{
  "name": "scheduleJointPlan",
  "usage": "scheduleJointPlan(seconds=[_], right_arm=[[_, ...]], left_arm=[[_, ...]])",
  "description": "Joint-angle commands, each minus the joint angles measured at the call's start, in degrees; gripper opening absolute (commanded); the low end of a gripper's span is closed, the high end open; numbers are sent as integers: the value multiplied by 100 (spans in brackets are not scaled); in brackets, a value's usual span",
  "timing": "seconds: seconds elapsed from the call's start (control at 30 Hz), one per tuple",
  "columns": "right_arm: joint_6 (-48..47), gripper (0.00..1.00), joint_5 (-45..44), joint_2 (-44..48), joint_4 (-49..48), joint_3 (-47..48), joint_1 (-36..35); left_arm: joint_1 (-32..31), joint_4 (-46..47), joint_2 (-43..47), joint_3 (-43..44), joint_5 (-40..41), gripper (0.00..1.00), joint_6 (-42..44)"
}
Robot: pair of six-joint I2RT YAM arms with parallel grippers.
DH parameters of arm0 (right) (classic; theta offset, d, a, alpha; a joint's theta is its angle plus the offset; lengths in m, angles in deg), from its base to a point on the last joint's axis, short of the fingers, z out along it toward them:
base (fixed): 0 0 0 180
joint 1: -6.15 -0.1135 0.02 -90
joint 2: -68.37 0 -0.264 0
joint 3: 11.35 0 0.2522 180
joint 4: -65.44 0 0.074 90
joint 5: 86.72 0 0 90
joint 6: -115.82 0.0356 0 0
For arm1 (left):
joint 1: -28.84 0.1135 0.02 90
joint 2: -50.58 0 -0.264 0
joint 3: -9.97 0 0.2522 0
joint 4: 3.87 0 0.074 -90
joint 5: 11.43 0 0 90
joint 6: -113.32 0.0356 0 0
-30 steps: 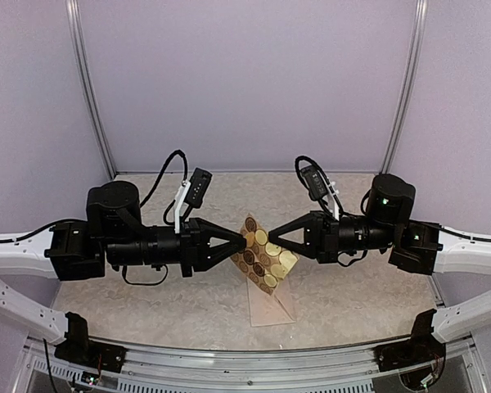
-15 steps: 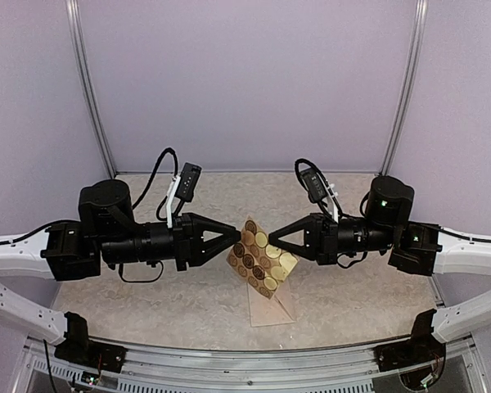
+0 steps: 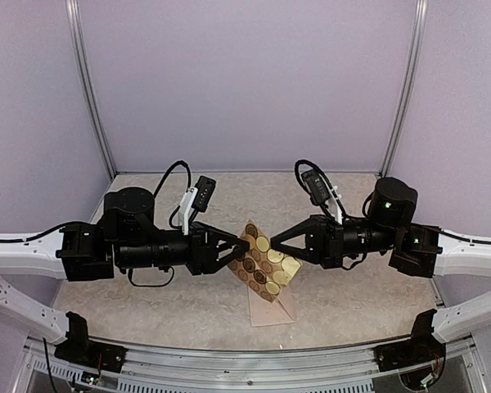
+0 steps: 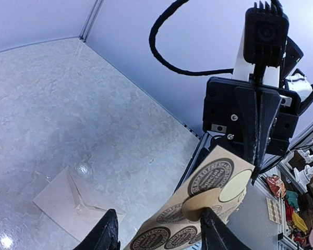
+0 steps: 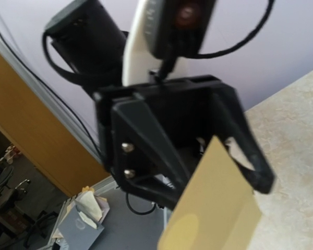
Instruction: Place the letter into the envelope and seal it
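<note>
White outer links and black motor housings on the left arm (image 3: 131, 241) and right arm (image 3: 393, 229); green light (image 3: 382, 199) glowing there; black cables (image 3: 173, 173) looping to white-bracketed cameras (image 3: 203, 193); silver screws (image 5: 126, 147) on the left tool (image 3: 241, 250) frame.

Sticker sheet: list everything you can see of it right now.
The sticker sheet is a yellowish paper rectangle with rows of round stickers, some dark brown with lettering, some plain gold. Its back, in the right wrist view, is plain yellow. It is held tilted in the air above the envelope, off the table. The right gripper is shut on one edge; the left gripper is open, its fingers straddling the opposite end; contact there is unclear.
</note>
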Motion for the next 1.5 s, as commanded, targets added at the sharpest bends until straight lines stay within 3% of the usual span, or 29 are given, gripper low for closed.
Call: scheduleJointPlan(seconds=[0.0,0.23,0.47,0.97,1.37,1.47], right_arm=[[50,0,305,92,-299,-59,-7],[65,0,475,42,-371,-59,-10],[78,0,671,-23,-431,-51,-13],[211,0,1163,-146,-766,-65,-16],[33,0,-573,180,556,34,170],[123,0,-882,239,765,-42,330]], left_arm=[[41,-106,-42,187,280,51,37],[51,9,-48,146,200,65,78],[104,300,79,-19,-244,71,202],[164,634,122,-139,-791,73,300],[166,619,547,-371,-618,72,320],[173,649,586,-411,-590,63,297]])
